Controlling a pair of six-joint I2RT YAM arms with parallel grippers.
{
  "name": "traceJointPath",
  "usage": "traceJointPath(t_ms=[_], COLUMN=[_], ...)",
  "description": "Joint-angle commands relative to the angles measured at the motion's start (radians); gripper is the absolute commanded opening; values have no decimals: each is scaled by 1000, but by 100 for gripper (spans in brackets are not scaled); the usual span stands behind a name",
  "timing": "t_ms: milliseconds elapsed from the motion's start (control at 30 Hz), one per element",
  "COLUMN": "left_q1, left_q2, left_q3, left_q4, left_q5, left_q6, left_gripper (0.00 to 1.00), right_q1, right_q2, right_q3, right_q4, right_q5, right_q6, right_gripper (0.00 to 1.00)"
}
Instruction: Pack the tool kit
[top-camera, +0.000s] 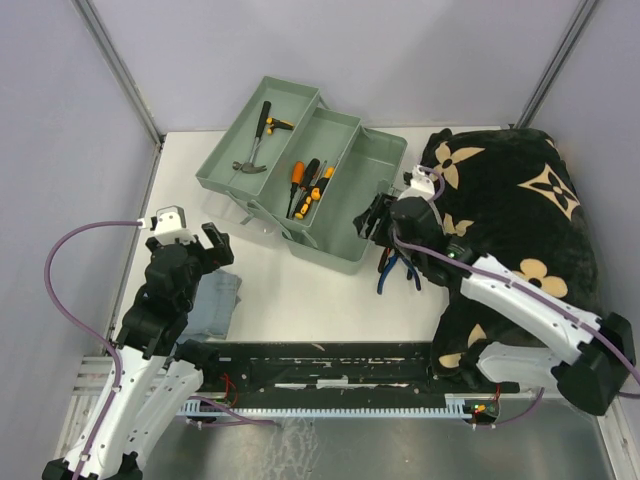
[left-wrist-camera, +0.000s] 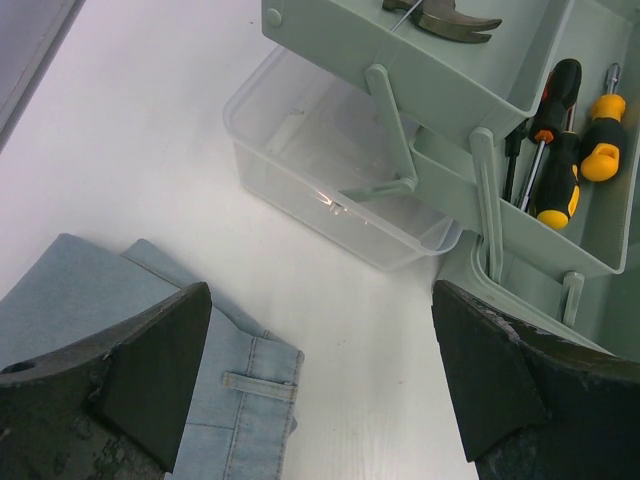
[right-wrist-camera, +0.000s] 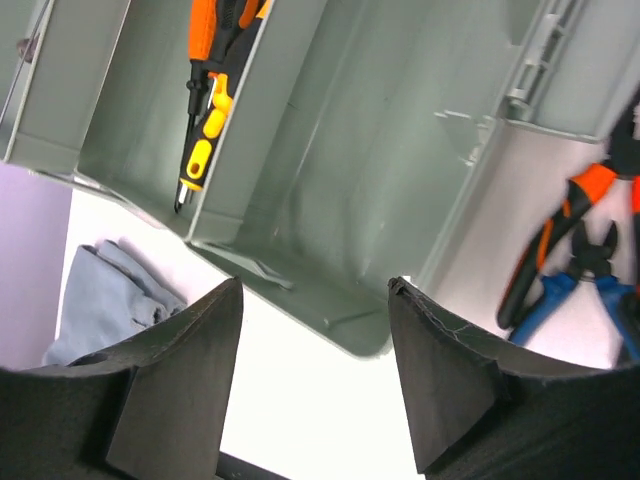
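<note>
From above, the toolbox (top-camera: 375, 190) stands open at the far middle of the table (top-camera: 320, 300), with the hammer (top-camera: 252, 150) and screwdrivers (top-camera: 305, 185) in its trays. The pliers (top-camera: 388, 270) lie outside it, partly hidden under the right jaws. The left jaws hang spread over a folded cloth (top-camera: 215, 300).

Left wrist view: the left jaws gape wide and hold nothing. The hammer (left-wrist-camera: 445, 20) is cropped at the top edge.

Right wrist view: the right jaws are released and empty above the toolbox (right-wrist-camera: 380, 200). The pliers (right-wrist-camera: 590, 250) are blurred and cut off at the right.
</note>
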Motion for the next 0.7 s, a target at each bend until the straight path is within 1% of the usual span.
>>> traceJointPath(t_ms=[0,100,133,267,367,500,667], left_q1=[6,5,5,6,6,6,6], left_q2=[-5,-2,-1,3,8,10,10], left_q3=[4,2,2,4,4,4,4], left_q4=[42,42,42,38,39,36,36], left_q5=[1,2,4,7,8,9,11], left_q6=[-15,-13,-13,-13,-12,-12,-12], left_gripper=[97,97,97,97,97,97,97], right_q1=[-3,-2,-2,-3,-3,-3,-2], right_q2=[-140,-230,-250,-307,-323,-329,-276], right_q3=[-61,-144,-167,-236,-267,-311,-319], right_q4=[-105,-160,-178,-247,-301,-308,-348], right_q5=[5,32,38,65,99,141,216], right_q6=[-60,-55,-51,-39,-15,6,14], right_gripper=[68,68,70,71,71,71,71])
